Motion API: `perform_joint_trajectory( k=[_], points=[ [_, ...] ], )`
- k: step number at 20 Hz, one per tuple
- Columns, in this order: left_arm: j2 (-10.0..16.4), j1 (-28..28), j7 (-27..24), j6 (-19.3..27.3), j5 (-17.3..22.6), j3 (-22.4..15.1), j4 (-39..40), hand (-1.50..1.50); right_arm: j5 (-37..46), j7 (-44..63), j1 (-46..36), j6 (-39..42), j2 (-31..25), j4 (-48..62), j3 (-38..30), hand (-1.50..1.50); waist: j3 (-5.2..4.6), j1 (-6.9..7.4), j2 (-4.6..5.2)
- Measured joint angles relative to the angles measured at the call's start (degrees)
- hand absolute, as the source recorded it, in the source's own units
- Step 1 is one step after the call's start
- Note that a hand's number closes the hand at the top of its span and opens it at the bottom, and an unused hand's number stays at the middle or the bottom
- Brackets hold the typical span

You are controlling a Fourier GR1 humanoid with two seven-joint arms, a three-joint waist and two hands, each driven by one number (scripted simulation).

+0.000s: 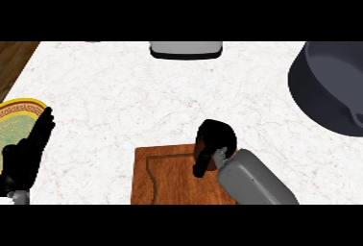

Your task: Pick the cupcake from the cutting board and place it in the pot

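A brown wooden cutting board (166, 180) lies at the lower middle of the counter. My right hand (215, 140) is over the board's upper right corner, its fingers curled downward around something brownish that it mostly hides; that appears to be the cupcake (200, 142). The dark grey pot (330, 91) sits at the right edge, well away from the hand, cut off by the view. My left hand (28, 153) rests open at the left edge, fingers up.
A plate (16, 120) with a gold rim and green centre lies under the left hand at the left edge. A grey and black appliance (186, 49) stands at the top centre. Dark wood (14, 60) shows beyond the counter's upper left corner.
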Motion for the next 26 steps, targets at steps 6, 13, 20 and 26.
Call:
perform_joint_trajectory(
  k=[6, 13, 20, 26],
  points=[
    [-0.3, 0.1, 0.4, -0.2, 0.0, 0.7, 0.2, 0.00, -0.3, -18.1, 4.1, 4.1, -16.2, -7.4, -2.1, 1.50, 0.07, -0.63, 0.07],
    [-0.5, 0.1, 1.0, -0.9, -0.3, 1.3, -0.4, 0.00, 7.0, -27.7, 5.9, -2.0, -25.8, -12.3, -5.2, 1.50, 0.06, -0.57, 0.01],
    [-0.7, 0.2, 0.6, -0.8, -0.8, 1.8, 0.5, 0.00, 14.3, -23.8, 4.2, -9.5, -31.1, -23.9, -11.5, 1.50, 0.02, -1.21, -0.25],
    [-0.7, 0.0, 0.0, -1.8, -0.7, 2.5, 0.6, 0.00, 12.4, -22.8, 5.7, -12.9, -31.7, -30.5, -20.5, 1.50, 0.04, -0.84, -0.05]
  ],
)
